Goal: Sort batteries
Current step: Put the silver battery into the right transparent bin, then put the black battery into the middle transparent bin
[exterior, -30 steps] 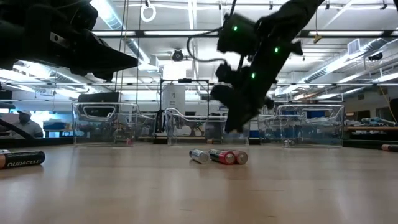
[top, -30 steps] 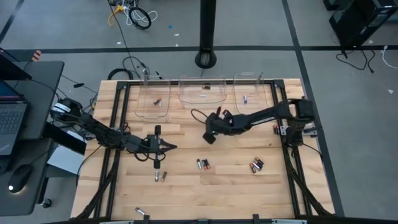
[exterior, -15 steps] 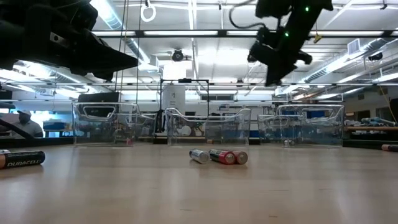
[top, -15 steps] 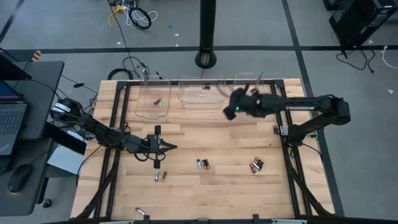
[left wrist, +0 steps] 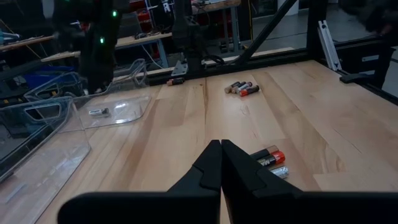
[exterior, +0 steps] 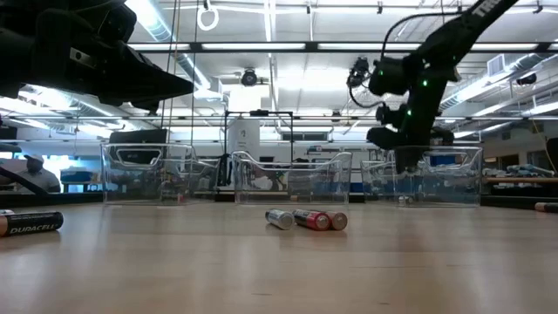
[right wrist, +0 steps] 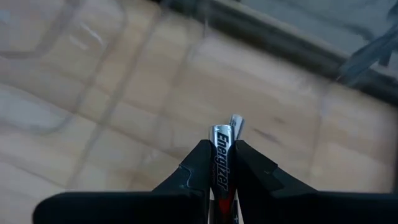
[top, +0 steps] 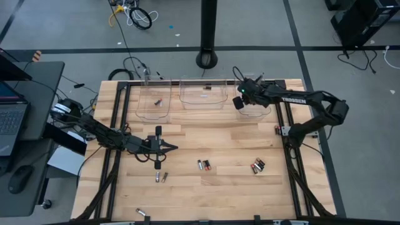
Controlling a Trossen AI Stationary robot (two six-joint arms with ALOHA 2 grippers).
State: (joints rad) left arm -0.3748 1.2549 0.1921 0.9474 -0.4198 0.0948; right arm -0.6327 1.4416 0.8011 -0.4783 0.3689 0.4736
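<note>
Your left gripper (top: 172, 148) sits over the table's (top: 225, 187) left half with its fingers pressed together and nothing between them. At its 6 o'clock in the high view you have a pair of batteries (top: 160, 177) lying on the wood, and further toward 7 o'clock another battery (top: 141, 213) rests at the near edge. In the left wrist view a red-ended battery (left wrist: 269, 158) and a silver one (left wrist: 279, 172) lie touching just beyond the closed fingertips (left wrist: 214, 163).

Moving right, three batteries lie near the table's middle, and a red-ended cluster (top: 257, 165) sits at about 4 o'clock from centre. Nothing blocks the way between these groups; the wood around them is bare.

Along the far edge you see three clear bins. The left bin (top: 145, 111) holds a small dark battery (top: 158, 101), the middle bin (top: 190, 100) holds a small pale item (top: 207, 89) you cannot make out.

Your right gripper (top: 238, 103) hangs at the left wall of the right bin (top: 265, 113), above the table. It is pinching a silver battery marked Energizer (right wrist: 222, 158) end-out between its fingers, as the right wrist view shows.
</note>
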